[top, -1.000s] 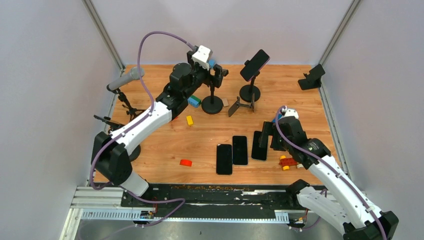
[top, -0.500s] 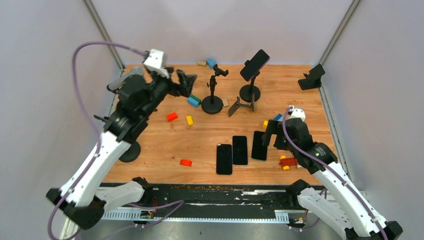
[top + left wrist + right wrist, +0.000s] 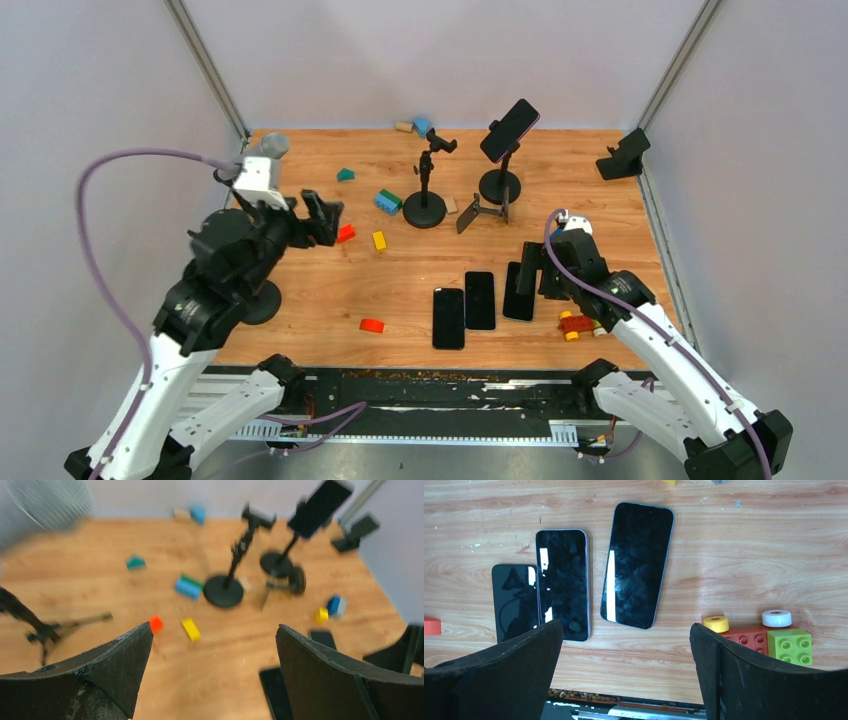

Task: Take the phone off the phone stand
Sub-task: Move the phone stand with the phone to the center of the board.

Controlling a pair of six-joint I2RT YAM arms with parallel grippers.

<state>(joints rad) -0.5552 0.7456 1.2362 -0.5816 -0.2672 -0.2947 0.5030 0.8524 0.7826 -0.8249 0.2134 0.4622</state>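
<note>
Phone (image 3: 510,129): is sitting tilted in the clamp at the top of its stand, in the upper centre-right of the top view. It is also showing at the upper right of the left wrist view (image 3: 320,500).
Phone stand (image 3: 499,186): is standing upright on a round black base near the far edge of the wooden table (image 3: 400,275), with its thin pole carrying the phone.
Left gripper (image 3: 322,217): is hanging over the left part of the table, left of centre in the top view. Its jaws are standing wide apart and holding nothing. It is well apart from the phone. In its own wrist view (image 3: 214,629) it is facing the 2 round-based stands.
Right gripper (image 3: 535,272): is hovering at the lower right of the top view. Its jaws are spread wide with nothing held. In its own wrist view (image 3: 626,626) it is looking down on the flat phones.
Flat phones (image 3: 480,300): 3 are lying face up side by side at lower centre, and the rightmost is lying just beside the right gripper.
Empty stand (image 3: 425,209): is standing just left of the phone stand, and its clamp is carrying nothing.
Folding stand (image 3: 478,212): is resting between the 2 round bases.
Corner stand (image 3: 622,155): is sitting at the upper right edge of the table.
Brick cluster (image 3: 759,630): red, green, yellow and white pieces are lying joined, right of the flat phones.
Yellow block (image 3: 379,240): is lying left of centre, near a red block (image 3: 345,233).
</note>
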